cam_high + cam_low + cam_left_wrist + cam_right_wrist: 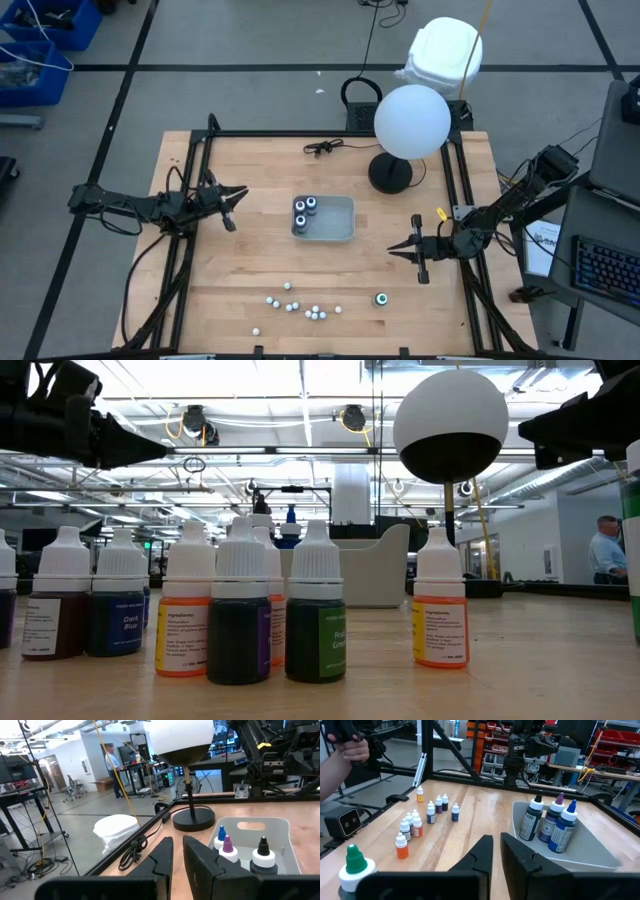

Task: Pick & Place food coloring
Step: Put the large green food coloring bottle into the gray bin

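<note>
Globe lamp (pixel 411 122) on the table; black cable (pixel 322 148) nearby

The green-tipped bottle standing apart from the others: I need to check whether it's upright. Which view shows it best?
The right wrist view: the green-tipped bottle stands upright, close up. The high view shows only its round top; the low view, a green sliver at the edge; the left wrist view, nothing.
</note>
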Robot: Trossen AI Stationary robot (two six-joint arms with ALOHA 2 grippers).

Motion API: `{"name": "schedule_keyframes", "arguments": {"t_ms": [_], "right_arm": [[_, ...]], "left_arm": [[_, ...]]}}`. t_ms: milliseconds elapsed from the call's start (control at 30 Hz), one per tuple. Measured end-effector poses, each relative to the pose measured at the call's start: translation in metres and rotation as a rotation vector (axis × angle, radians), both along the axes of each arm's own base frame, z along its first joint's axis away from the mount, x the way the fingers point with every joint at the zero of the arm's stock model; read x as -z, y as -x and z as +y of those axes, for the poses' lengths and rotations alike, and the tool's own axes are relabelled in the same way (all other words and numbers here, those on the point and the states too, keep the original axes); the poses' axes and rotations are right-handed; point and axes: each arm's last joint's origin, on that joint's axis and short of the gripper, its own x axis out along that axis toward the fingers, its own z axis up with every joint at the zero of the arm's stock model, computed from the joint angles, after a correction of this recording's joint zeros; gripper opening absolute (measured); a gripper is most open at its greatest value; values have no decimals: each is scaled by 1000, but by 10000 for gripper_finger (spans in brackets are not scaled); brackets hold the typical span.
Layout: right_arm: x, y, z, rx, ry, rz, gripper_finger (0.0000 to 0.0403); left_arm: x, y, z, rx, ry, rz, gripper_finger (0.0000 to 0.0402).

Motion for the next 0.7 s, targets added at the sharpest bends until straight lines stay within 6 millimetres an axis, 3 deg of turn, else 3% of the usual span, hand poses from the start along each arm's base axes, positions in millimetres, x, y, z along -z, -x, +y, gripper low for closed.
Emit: {"name": "schedule_keyframes", "arguments": {"t_ms": [700], "right_arm": [[-3, -1, -2, 32, 15, -25, 1]], "left_arm": [[0, 0, 0, 1, -4, -2, 51]]}}
